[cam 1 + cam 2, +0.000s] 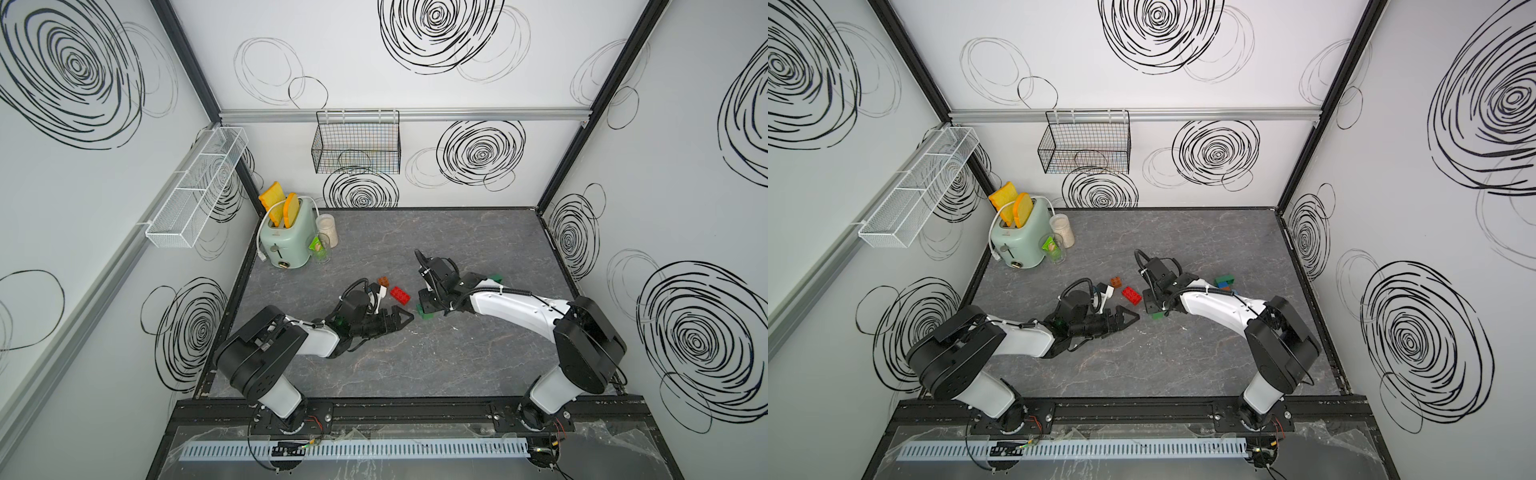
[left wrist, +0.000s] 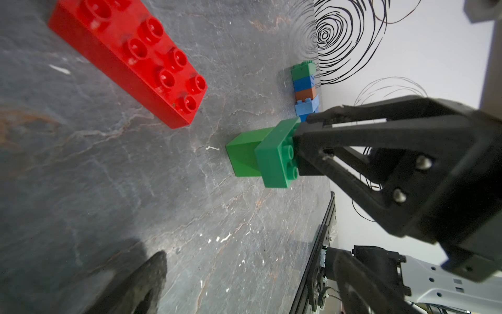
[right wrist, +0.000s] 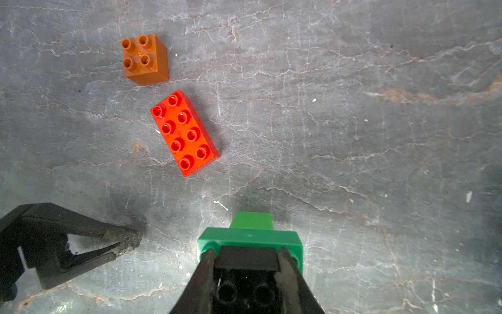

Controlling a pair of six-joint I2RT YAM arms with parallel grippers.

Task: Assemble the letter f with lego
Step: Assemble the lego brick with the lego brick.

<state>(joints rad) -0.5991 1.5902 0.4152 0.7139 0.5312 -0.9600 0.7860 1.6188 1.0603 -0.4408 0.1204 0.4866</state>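
- table (image 1: 457, 353): nothing on it reads as an f yet. i'd call it roughly halfway, just separate chunks so far.
- strip (image 2: 304, 87): green, blue, orange and light blue bricks joined up. it seems to lie on its side behind the right arm (image 1: 515, 307), well apart from everything else.
- green bricks (image 2: 260, 155): an oblong one sits across a smaller one, standing on the table with a black brick (image 3: 248, 262) on top.
- red brick (image 1: 400, 294) and orange brick (image 1: 383, 282): both are loose, studs up and near each other.
- my guess at what's left: seat the black one, add red and orange, then join the chunks.
- right arm: it's bent at the elbow with the wrist pointing down. the right gripper (image 3: 247, 255) is clenched on the black brick from above.
- left arm (image 1: 316, 336): it's stretched low over the table. the left gripper (image 1: 404, 320) has its jaws spread wide and empty, tips near the green bricks.
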